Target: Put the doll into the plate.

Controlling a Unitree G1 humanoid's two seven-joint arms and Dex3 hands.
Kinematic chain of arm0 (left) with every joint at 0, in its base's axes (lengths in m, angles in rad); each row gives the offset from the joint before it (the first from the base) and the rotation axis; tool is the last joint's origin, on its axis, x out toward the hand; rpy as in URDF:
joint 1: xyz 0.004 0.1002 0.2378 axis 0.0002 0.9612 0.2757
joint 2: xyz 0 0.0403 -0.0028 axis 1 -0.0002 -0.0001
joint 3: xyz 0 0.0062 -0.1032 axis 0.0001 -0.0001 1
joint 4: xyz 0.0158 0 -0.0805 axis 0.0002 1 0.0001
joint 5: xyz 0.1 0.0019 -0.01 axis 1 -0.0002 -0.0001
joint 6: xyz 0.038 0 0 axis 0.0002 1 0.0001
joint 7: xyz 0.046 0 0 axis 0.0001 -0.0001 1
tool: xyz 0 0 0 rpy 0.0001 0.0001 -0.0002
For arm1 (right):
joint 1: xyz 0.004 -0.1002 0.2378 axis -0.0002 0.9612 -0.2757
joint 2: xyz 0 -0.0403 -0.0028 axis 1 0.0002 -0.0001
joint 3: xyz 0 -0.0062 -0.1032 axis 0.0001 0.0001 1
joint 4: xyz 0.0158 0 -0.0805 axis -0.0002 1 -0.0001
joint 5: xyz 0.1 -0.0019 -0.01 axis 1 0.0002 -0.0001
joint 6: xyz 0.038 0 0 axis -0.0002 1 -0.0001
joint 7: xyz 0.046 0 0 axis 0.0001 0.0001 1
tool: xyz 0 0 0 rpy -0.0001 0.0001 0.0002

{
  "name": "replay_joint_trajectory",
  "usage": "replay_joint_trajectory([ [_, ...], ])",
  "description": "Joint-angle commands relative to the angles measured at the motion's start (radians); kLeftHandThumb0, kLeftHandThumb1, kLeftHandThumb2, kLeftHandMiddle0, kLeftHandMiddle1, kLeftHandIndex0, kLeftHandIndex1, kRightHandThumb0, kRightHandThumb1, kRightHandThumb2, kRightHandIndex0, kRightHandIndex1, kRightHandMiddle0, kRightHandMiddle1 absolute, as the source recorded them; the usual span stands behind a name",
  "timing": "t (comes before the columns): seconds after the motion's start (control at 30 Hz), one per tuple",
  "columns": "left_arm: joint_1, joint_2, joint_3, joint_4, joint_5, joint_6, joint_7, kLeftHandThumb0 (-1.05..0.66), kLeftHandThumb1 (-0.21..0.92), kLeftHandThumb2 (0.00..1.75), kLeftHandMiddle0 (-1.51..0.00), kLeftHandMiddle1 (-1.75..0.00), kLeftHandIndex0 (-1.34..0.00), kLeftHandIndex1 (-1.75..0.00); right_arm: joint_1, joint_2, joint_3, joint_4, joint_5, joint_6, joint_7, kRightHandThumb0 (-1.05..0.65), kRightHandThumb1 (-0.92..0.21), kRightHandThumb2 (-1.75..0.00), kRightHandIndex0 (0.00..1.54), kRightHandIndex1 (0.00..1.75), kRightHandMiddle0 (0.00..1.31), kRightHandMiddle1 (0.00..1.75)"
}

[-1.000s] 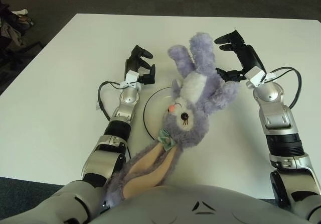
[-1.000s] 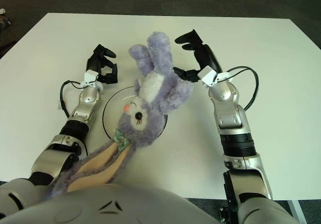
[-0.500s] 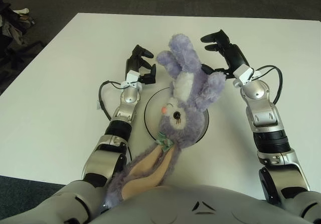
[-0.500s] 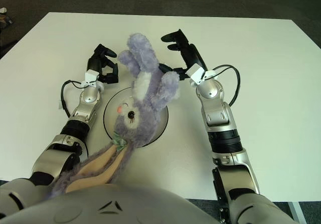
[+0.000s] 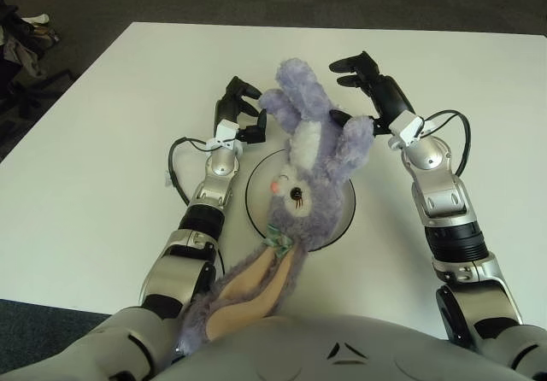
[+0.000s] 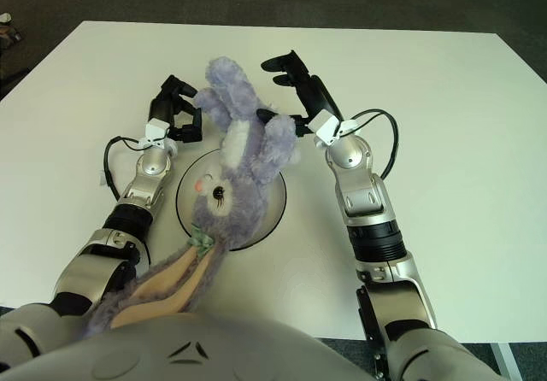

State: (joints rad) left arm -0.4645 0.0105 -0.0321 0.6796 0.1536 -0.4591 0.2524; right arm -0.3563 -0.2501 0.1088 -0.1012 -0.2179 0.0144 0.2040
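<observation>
— Where's the doll?

— The fluffy purple rabbit doll [image 5: 318, 155] with a white belly lies across the round white plate [image 5: 256, 206], head down, its face above the dish. Its long ears, peach inside, trail toward the robot's body, a small green bow at the neck.

— Who has it?

— The right hand [image 5: 369, 86] is open, its thumb against the doll's arm, while two black fingers stick out. The left hand [image 5: 238, 112], curled and holding nothing, shows just left of the doll on the smooth white table [image 5: 102, 142].
</observation>
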Motion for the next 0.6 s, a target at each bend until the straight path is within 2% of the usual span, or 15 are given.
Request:
replay_joint_trajectory([
  [0.0, 0.109, -0.015, -0.014, 0.060, 0.020, 0.006, 0.013, -0.01, 0.28, 1.37, -0.53, -1.75, -0.51, -1.75, -0.014, 0.007, 0.006, -0.019, 0.010, 0.011, 0.009, -0.78, -0.67, -0.64, 0.11, 0.73, 0.00, 0.98],
  [0.2, 0.110, -0.015, -0.012, 0.059, 0.020, 0.012, 0.012, -0.01, 0.29, 1.36, -0.52, -1.75, -0.51, -1.75, -0.015, 0.010, 0.001, -0.021, 0.014, 0.021, 0.014, -0.78, -0.66, -0.66, 0.11, 0.74, 0.00, 0.98],
  [0.33, 0.110, -0.016, -0.012, 0.062, 0.019, 0.007, 0.009, -0.01, 0.29, 1.36, -0.52, -1.75, -0.50, -1.75, -0.018, 0.010, -0.008, -0.019, -0.014, 0.010, -0.022, -0.81, -0.67, -0.65, 0.09, 0.77, 0.00, 1.04],
  [0.57, 0.110, -0.013, -0.017, 0.065, 0.022, 0.001, 0.002, -0.01, 0.29, 1.35, -0.52, -1.75, -0.50, -1.75, -0.044, 0.012, -0.079, -0.045, 0.042, 0.054, -0.039, -0.84, -0.69, -0.60, 0.11, 0.89, 0.00, 1.15],
])
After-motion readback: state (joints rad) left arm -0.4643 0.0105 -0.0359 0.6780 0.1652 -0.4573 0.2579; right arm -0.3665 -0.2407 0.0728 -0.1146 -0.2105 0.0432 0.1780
